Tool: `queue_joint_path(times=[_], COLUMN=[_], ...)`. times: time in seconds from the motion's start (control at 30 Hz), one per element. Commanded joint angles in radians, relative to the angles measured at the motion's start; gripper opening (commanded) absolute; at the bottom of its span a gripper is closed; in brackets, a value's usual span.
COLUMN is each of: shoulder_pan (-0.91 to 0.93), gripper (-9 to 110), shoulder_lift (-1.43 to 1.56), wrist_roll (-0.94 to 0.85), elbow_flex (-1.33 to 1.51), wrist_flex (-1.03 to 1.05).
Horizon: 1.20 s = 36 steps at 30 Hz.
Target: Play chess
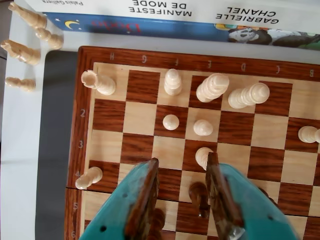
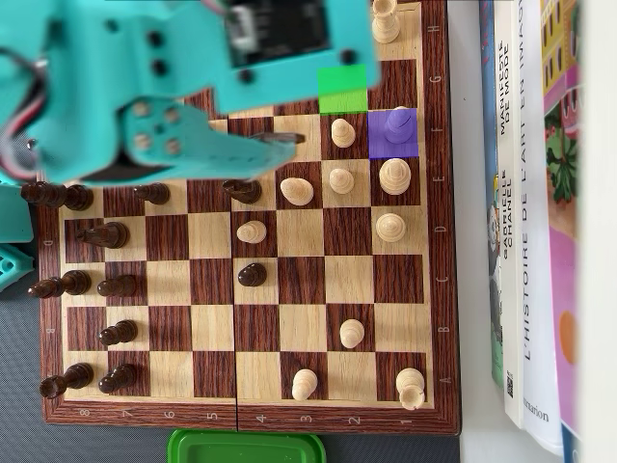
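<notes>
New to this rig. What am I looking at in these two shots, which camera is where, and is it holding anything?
It is a small teal plastic robot arm set up at a wooden chessboard with a game under way.

The wrist view comes from a camera riding on the arm, looking down past its end effector. Its two teal fingers stand apart with nothing between them, so it is open and holds nothing. It hangs above the middle of the board, near a cream pawn and a dark brown piece.

The overhead view is a fixed camera looking straight down. The arm blocks the upper left part. Cream pieces sit toward the right side, dark ones toward the left. One square is tinted green and one purple.

Off the board: books, captured cream pieces, and a green plastic lid.
</notes>
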Motion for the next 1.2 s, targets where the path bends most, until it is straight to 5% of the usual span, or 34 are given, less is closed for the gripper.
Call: queue_joint_path(times=[0.0,1.17], shoulder_pan=[-0.002,0.009], gripper=[15,15], shoulder_lift=[-0.038,-0.549], wrist_roll=[0.009,0.049], elbow_flex=[-0.114,-0.592], wrist_flex=[0.04,0.075])
